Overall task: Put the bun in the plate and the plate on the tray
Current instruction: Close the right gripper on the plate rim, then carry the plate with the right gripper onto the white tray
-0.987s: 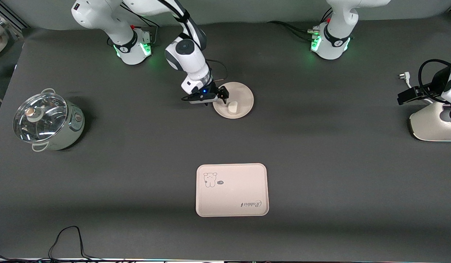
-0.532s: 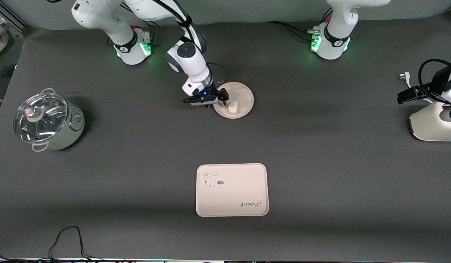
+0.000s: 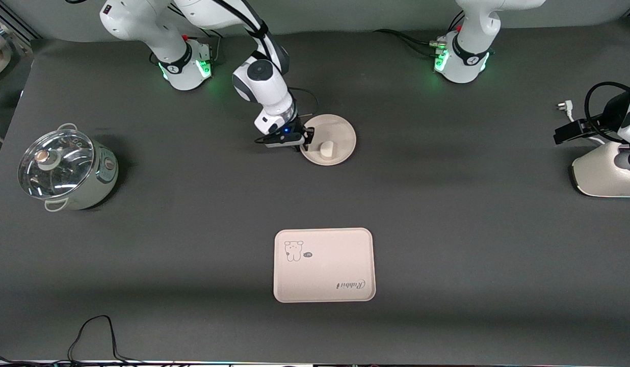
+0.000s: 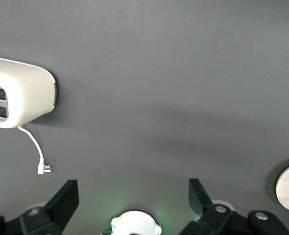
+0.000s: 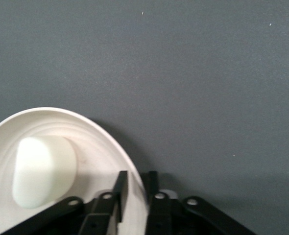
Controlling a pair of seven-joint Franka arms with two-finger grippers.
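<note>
Done: the bun [image 3: 325,149] is seen lying in the plate [image 3: 340,133].
Left: the plate is to be carried to the tray [image 3: 323,264], well apart and nearer the front camera.
Right gripper [image 3: 303,143]: closed to a narrow gap on the plate's rim, one finger inside, one outside.
Left gripper [image 4: 132,198]: held wide open and empty, waiting above the table.
Right wrist view: the rim pinch is shown, hidden from the front.
Left wrist view: a toaster [image 4: 17,100] and its plug are shown.

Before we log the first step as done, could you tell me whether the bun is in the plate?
In: the bun lies inside the plate, whose rim sits between the right gripper's closed fingers.
</note>
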